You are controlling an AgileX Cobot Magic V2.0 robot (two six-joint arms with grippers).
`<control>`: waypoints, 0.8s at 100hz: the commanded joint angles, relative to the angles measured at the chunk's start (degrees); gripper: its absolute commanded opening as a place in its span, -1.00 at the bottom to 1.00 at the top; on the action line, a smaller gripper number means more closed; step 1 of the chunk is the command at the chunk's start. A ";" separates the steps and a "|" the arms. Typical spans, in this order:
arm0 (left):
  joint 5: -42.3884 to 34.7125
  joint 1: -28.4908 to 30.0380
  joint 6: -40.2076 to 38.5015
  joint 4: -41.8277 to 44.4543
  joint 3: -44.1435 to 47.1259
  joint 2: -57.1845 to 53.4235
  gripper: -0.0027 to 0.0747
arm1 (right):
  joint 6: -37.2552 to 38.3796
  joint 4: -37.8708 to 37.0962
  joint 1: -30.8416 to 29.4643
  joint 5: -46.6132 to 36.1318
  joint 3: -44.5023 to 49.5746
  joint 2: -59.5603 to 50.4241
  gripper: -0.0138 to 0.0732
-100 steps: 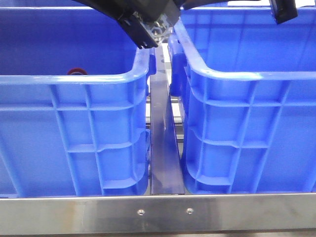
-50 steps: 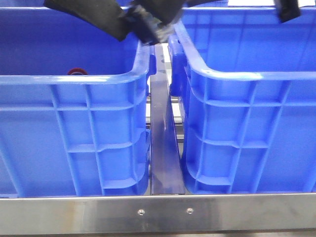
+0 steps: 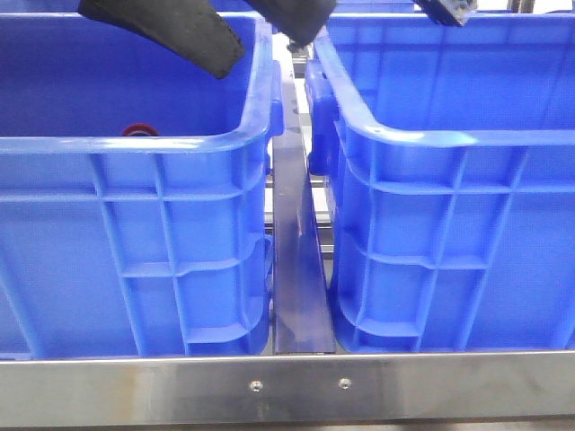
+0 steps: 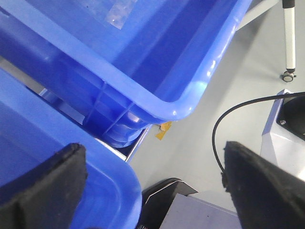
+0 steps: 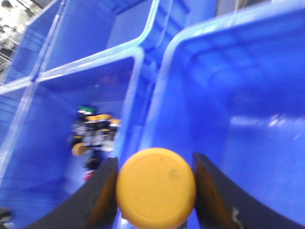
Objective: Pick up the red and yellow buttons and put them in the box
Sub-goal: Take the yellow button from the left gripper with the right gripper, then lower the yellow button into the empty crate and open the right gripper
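So the right claw [image 5: 155,191] is clamped on the yellow button [image 5: 156,187], its dark fingers [image 5: 102,193] pressed against both sides of the domed cap. Under it sits the inside of the right blue crate [image 3: 449,224]. The left blue crate [image 3: 135,224] next door has a pile of buttons [image 5: 93,133] on its floor, yellow caps mostly, a bit blurry. From the front, a sliver of a red button [image 3: 138,130] peeks over that crate's near rim. The left claw [image 4: 152,186] hangs with its black pads [image 4: 43,183] spread wide apart, nothing between them, over the crate edges. Both crates sit on the steel bench [image 3: 287,386].
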 commanded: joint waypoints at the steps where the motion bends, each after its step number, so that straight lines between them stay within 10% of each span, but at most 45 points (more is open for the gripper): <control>1: -1.65 -0.42 0.09 -2.46 -1.56 -1.43 0.48 | -3.45 3.24 -0.39 -2.11 -1.47 0.07 -0.75; 48: -1.65 -0.42 0.09 -2.46 -1.56 -1.43 0.48 | -20.99 5.96 0.05 -21.74 -1.52 8.51 -0.75; 80: -2.18 -0.42 0.09 -2.49 -1.56 -1.43 0.48 | -44.33 22.67 5.00 -30.74 -2.04 15.27 -0.75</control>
